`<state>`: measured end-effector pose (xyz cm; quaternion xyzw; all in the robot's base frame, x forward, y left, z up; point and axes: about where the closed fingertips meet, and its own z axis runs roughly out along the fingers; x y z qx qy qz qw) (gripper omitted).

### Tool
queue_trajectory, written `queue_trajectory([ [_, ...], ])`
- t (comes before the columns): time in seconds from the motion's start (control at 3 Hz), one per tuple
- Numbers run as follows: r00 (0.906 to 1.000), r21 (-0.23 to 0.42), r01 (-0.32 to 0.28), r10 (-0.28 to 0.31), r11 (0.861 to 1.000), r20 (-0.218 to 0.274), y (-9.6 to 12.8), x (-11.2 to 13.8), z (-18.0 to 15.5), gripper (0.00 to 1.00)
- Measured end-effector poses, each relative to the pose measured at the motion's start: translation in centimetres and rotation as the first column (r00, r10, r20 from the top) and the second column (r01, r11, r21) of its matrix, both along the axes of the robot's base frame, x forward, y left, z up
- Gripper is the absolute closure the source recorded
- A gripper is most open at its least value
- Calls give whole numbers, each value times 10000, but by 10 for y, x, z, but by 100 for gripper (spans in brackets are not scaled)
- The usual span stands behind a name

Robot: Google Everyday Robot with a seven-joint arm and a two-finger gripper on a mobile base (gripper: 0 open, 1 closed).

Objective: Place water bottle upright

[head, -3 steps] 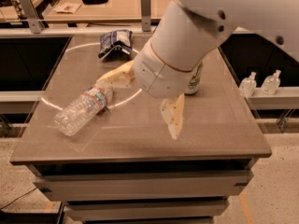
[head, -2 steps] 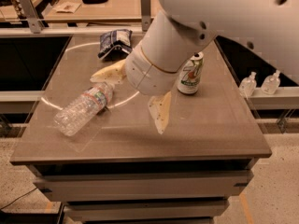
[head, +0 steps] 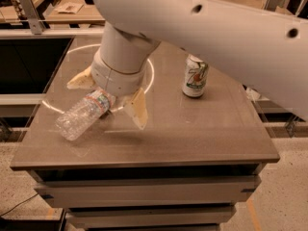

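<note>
The water bottle [head: 83, 114] is clear ribbed plastic with a pale label band. It lies on its side on the brown table [head: 192, 138], left of centre, its base toward the front left; its cap end is hidden under my wrist. My gripper [head: 108, 96] hangs from the big white arm right over the bottle's upper end. Its two cream fingers are spread wide, one finger [head: 81, 80] behind and to the left of the bottle and the other [head: 137, 108] to its right. The fingers straddle the bottle's neck end without closing on it.
A green-and-white 7UP can [head: 195, 76] stands upright at the table's right centre. The white arm [head: 216, 28] covers the back of the table. The table's front edge [head: 144, 161] is near. Other tables with clutter stand behind at the upper left.
The arm and gripper have swung left and toward the bottle; the fingers now straddle its upper end. The bottle has stayed in place, and the can has come out from behind the arm.
</note>
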<state>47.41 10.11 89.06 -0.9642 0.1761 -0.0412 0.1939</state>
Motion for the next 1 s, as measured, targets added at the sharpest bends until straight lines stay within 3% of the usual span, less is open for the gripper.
queue_trajectory([
  [1.0, 9995, -1634, -302, 316, 9861, 56, 50, 34, -28, 0],
])
